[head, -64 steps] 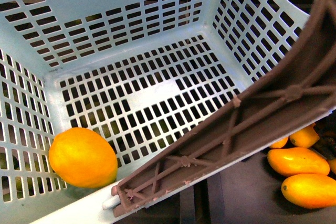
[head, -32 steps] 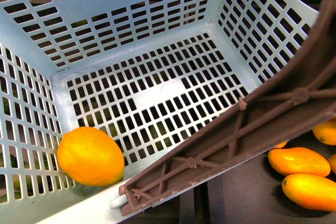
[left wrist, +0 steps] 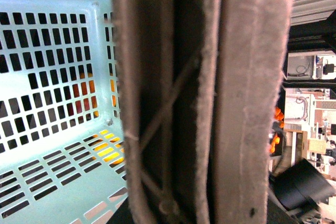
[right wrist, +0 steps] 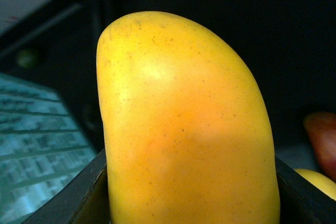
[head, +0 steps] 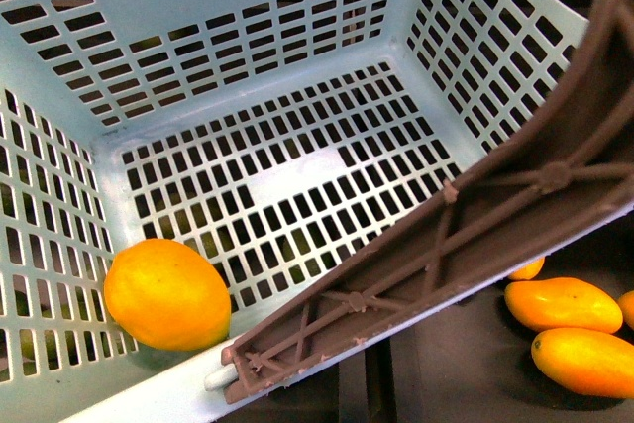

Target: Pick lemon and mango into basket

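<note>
1. Dark surface (head: 451,378) is seen beneath the basket (head: 248,7), with loose mangoes (head: 563,304) lying on it to the right.
2. Only in the right wrist view is the right gripper (right wrist: 191,203) shown. Its dark fingers (right wrist: 79,198) are pressed against both flanks of the mango (right wrist: 184,119), which is pinched between them.
3. The mango's long axis is directed straight out from the fingers, rounded end outermost. Aqua slotted plastic is seen blurred beside it.
4. The left gripper is shown at the bottom of the left wrist view, its dark fingers closed on the handle. The left wrist view is filled by the brown handle (left wrist: 210,98), seen close up.
5. Only in the front view is the lemon (head: 166,292) shown. It lies in the basket's near-left corner, long axis roughly left to right.
6. A white zip tie (head: 218,377) is seen at the handle's near end.
</note>
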Motion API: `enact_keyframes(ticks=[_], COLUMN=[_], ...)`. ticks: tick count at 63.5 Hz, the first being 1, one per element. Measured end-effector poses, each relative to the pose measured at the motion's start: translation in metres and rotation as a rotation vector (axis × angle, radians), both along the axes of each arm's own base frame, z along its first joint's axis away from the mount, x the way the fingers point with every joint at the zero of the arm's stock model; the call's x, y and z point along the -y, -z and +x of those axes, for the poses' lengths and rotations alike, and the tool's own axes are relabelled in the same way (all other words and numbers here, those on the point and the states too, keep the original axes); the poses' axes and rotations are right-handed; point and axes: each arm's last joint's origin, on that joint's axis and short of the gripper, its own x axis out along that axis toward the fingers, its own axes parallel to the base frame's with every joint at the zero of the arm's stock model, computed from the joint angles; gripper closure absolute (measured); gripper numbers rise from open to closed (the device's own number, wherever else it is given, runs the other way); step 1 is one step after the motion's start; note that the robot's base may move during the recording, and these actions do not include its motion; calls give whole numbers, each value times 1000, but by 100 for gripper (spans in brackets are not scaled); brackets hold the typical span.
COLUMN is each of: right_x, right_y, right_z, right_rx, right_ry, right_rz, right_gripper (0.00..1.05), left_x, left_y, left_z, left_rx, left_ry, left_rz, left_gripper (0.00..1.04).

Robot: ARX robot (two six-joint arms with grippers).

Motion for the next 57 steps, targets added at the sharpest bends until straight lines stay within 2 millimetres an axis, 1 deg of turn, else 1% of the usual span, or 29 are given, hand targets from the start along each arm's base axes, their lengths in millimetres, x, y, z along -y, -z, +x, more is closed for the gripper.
enact_keyframes(ticks=[3,4,8,9,13,14,18,20,29,34,39,49,55,57], right_x=[-7,-11,-22,-27,-39,-44,-56,-64,-95,-115,-130,-152,-159,-161], right_y=[-11,-18,-29,-33,-41,-44,-48,-50,-51,-47,-42,-32,-27,-27], right_z=[-7,-12,-21,-25,-32,-35,-39,-42,-45,-42,-38,-24,-15,-14], right_rx=[28,47,78,91,111,120,133,137,136,121,115,90,78,75], right_ry=[-14,-26,-49,-56,-71,-76,-87,-94,-124,-146,-164,-183,-167,-160], right_rz=[13,20,31,35,42,47,61,73,112,119,120,126,110,103], right_gripper=[42,42,42,42,42,42,42,42,42,42,42,42,42,39], left_x=[0,0,0,0,0,0,0,0,0,0,0,0,0,0], left_y=[0,0,0,0,0,0,0,0,0,0,0,0,0,0], left_z=[0,0,0,0,0,0,0,0,0,0,0,0,0,0], left_rx=[0,0,0,0,0,0,0,1,0,0,0,0,0,0], left_ry=[1,1,1,1,0,0,-1,-1,-1,1,0,0,0,0], left_rz=[0,0,0,0,0,0,0,1,1,0,0,0,0,0], left_gripper=[89,89,89,89,89,89,89,89,89,89,89,89,89,89])
